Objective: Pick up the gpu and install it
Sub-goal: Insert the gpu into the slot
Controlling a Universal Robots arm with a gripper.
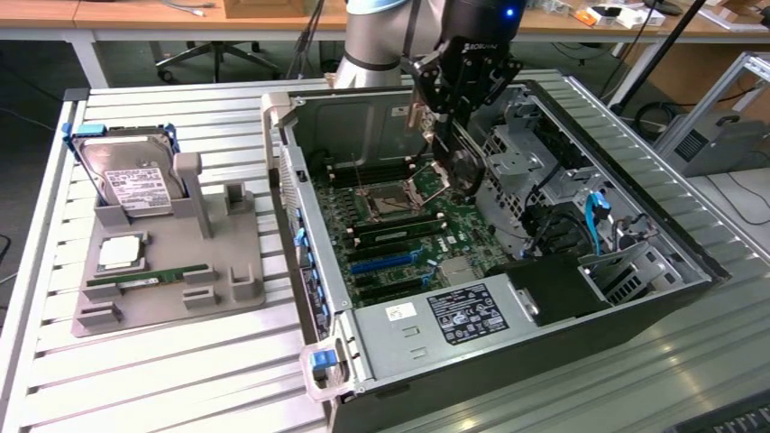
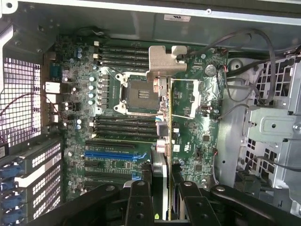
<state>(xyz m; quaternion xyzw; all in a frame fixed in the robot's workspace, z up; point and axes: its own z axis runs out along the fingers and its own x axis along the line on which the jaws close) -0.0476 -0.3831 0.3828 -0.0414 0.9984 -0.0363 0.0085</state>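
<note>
One table (image 1: pixel 180 379): slatted metal. It carries the open computer case (image 1: pixel 673 271) and, on the exterior view's left, a grey holder tray (image 1: pixel 157 311).
Near end of case: power supply (image 1: pixel 463 316) lies flat, label up.
Holder tray: memory stick (image 1: pixel 151 278) near, hard drive (image 1: pixel 135 185) propped at the far end. Both are well apart from the work.
Motherboard (image 1: pixel 398 244): flat on the case floor. The blue expansion slots (image 1: pixel 388 263) sit nearer than the CPU socket (image 1: pixel 391 200).
Gpu (image 1: pixel 459 168): off the tray, held on edge above the motherboard, just beside the CPU socket on the exterior view's right. Its metal bracket (image 2: pixel 165 61) points toward the far wall. It looks clear of the board and is seated in no slot. Its long edge runs crosswise to the blue slots.
Jaws: closed on the gpu, one dark finger (image 2: pixel 139 197) against each face.
Arm (image 1: pixel 373 36): reaches in from the far side of the table.
Beyond: wooden desks (image 1: pixel 157 18).
Risk, alignment: lowered as it stands, the card edge would meet the socket or memory slots, not a blue slot.
Risk, bracket: it could catch the far wall or drive cage (image 1: pixel 517 162) while turning.
Risk, grip: a thin card pinched at one end may tilt or slip under seating force.
Risk, cables: the blue cable (image 1: pixel 592 221) lies on the right and could snag on a wide swing.
</note>
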